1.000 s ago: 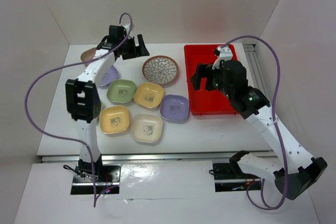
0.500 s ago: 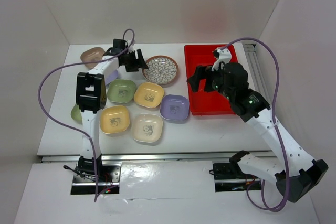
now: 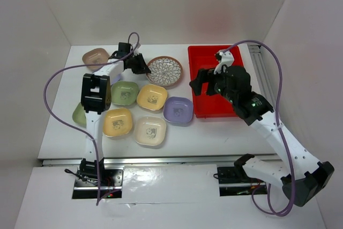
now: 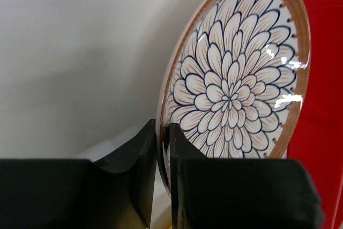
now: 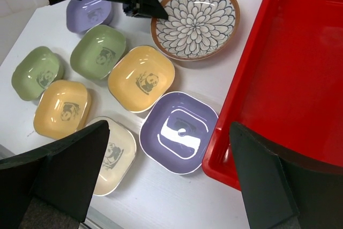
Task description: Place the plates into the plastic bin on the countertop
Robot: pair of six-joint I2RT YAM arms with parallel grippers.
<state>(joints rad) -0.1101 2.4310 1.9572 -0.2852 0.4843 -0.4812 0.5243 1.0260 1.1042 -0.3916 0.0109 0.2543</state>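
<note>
A round plate (image 5: 195, 21), white with dark blue petals fanning from the centre and a brown rim. A bright red bin (image 5: 289, 79). Two green dishes (image 5: 98, 51), two yellow dishes (image 5: 141, 78) and a cream dish (image 5: 115, 154) carry dark panda prints. Two lavender dishes (image 5: 179, 131). One pinkish-brown dish (image 3: 95, 56). A plain white table (image 5: 177, 202).
</note>
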